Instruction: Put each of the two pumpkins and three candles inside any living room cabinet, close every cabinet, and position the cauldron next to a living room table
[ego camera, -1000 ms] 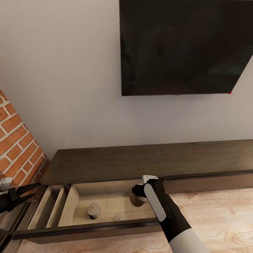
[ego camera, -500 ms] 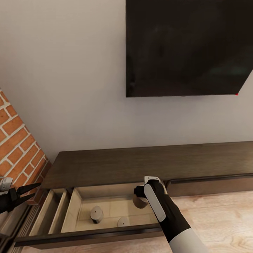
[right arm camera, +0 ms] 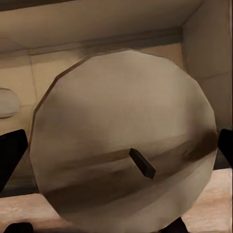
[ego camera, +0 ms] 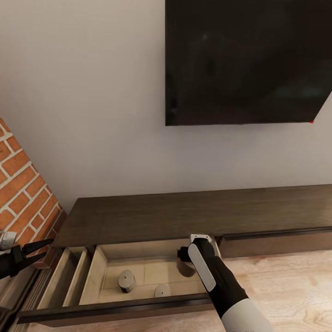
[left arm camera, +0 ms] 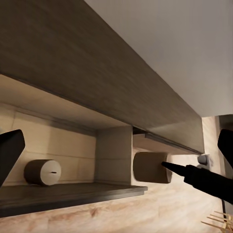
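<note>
The long dark brown cabinet (ego camera: 184, 212) has one front pulled open, showing its beige inside. Two candles lie in it, one (ego camera: 125, 280) larger in view and one (ego camera: 162, 290) near the front; the left wrist view shows a candle (left arm camera: 42, 172) there too. My right gripper (ego camera: 185, 256) hangs over the open compartment's right end, shut on a third candle (ego camera: 183, 269), whose round face and wick look huge in the right wrist view (right arm camera: 121, 145). That held candle (left arm camera: 151, 167) is also in the left wrist view. My left gripper (ego camera: 28, 251) is open, off to the left.
A black TV (ego camera: 249, 60) hangs on the white wall above the cabinet. A brick wall (ego camera: 23, 193) stands at the left, close to my left arm. Light wooden floor (ego camera: 286, 281) runs in front of the cabinet at the right.
The camera has shifted, so the whole picture moved. My right gripper with its candle has sunk a little toward the open compartment. The two lying candles have not moved.
</note>
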